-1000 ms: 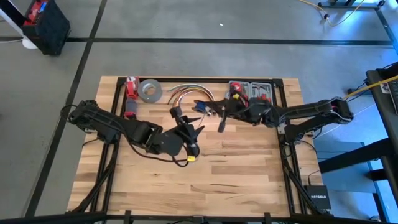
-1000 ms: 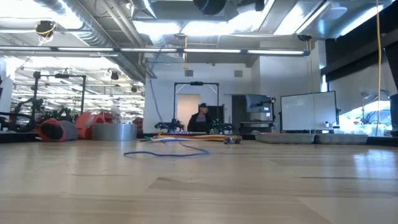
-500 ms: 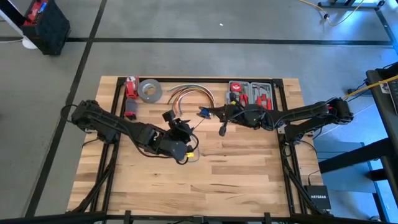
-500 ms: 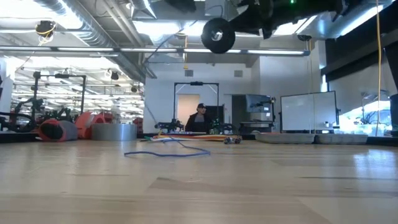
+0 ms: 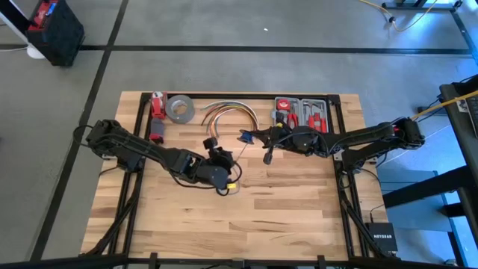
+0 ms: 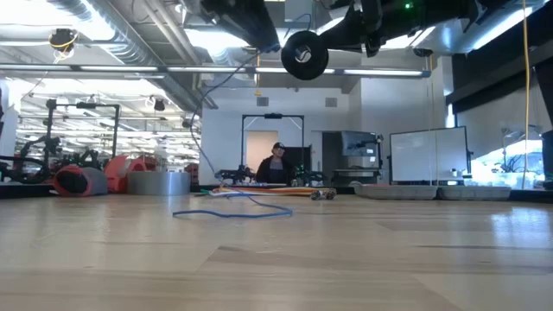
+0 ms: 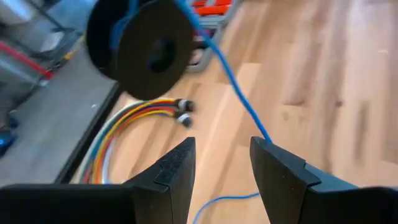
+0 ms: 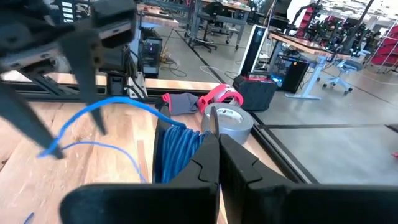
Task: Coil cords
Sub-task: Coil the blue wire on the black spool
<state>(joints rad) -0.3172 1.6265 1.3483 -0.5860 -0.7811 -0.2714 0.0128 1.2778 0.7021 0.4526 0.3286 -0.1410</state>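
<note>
Since the right gripper [image 8: 214, 149] is pinched together on a black spool [image 7: 146, 53] with most of the blue cord [image 8: 177, 152] already wound on it, the biggest risk I see is the loose tail slipping or tangling. The spool hangs in the air over the middle of the tabletop [image 5: 299, 202], toward its far edge, and the free strand drops from it to the wood, running against the right-hand one of the spread-apart fingers of the left gripper [image 7: 222, 163], which hangs just over the centre and isn't clamped on anything. If the left one closes off-line, it'll probably miss the thin cord, and a hard tug could pull turns back off the spool. The arched bundle of orange, red and white cables [image 5: 228, 112] lies right behind, near the far edge, so the tail could snag on its metal tips. The grey tape roll [image 5: 180, 109] and the red thing beside it sit toward the far left corner, the tool case [image 5: 302, 110] toward the far right, both out of the way, I'd guess.
</note>
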